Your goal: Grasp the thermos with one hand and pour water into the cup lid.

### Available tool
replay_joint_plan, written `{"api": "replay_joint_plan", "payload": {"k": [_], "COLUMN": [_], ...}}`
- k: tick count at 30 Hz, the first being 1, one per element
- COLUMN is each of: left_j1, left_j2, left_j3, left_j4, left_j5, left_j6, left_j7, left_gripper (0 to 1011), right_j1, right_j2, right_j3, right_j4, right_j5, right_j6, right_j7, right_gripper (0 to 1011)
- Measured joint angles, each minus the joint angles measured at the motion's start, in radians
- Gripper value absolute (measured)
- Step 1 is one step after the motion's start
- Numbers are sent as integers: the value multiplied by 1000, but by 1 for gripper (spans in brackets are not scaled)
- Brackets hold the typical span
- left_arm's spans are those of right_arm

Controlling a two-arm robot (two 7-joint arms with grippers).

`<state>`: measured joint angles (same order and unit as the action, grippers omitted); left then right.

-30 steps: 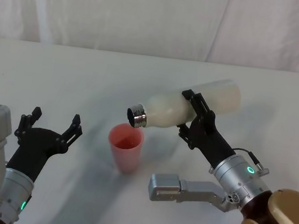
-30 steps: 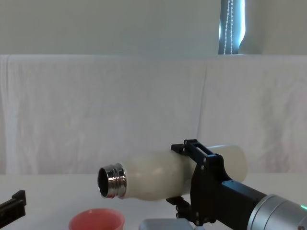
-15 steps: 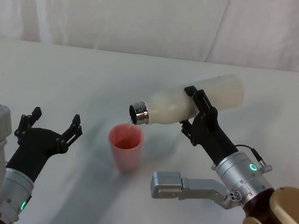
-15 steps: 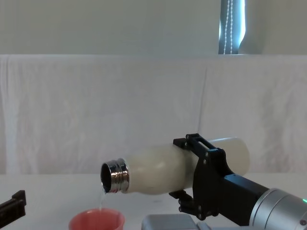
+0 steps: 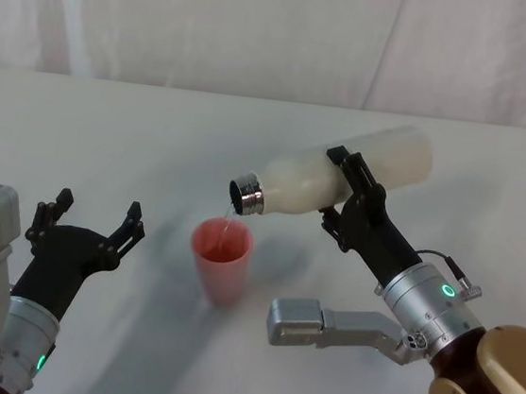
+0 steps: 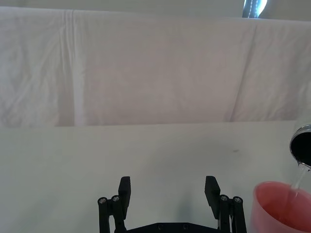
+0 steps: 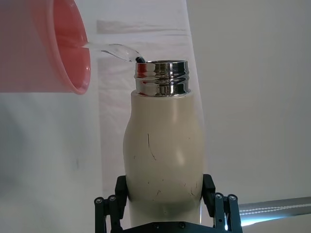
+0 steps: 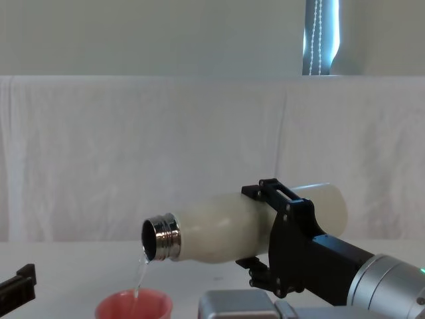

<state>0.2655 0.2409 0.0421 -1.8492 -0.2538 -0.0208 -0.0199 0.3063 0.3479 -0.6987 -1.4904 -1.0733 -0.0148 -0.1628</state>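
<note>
My right gripper (image 5: 349,190) is shut on the cream-white thermos (image 5: 336,179), holding it tipped nearly flat above the table with its steel neck (image 5: 245,196) pointing left and slightly down. A thin stream of water falls from the neck into the salmon-pink cup lid (image 5: 221,261), which stands upright on the table just below. In the chest view the thermos (image 8: 226,228) pours into the cup lid (image 8: 133,306); the right wrist view shows the thermos (image 7: 162,150) and cup lid (image 7: 46,46). My left gripper (image 5: 89,223) is open, parked left of the cup lid.
A white cloth hangs as a backdrop behind the table. The grey wrist housing of my right arm (image 5: 310,323) sits low to the right of the cup lid. Bare table lies behind and to the left.
The right gripper has lifted the thermos a little and shifted it slightly right. Water now runs from the neck into the cup lid. The left arm has not moved.
</note>
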Motion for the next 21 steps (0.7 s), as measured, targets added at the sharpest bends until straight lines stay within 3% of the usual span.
{"api": "replay_joint_plan", "payload": {"k": [21], "left_j1": [0], "left_j2": [0], "left_j3": [0], "left_j4": [0], "left_j5": [0], "left_j6": [0], "left_j7": [0], "left_gripper": [1001], "right_j1": [0], "right_j2": [-1], "right_j3": [1], "right_j4": [-4], "right_j5": [-2], "right_j6": [4], "right_j7": [-4], "right_gripper": [951]}}
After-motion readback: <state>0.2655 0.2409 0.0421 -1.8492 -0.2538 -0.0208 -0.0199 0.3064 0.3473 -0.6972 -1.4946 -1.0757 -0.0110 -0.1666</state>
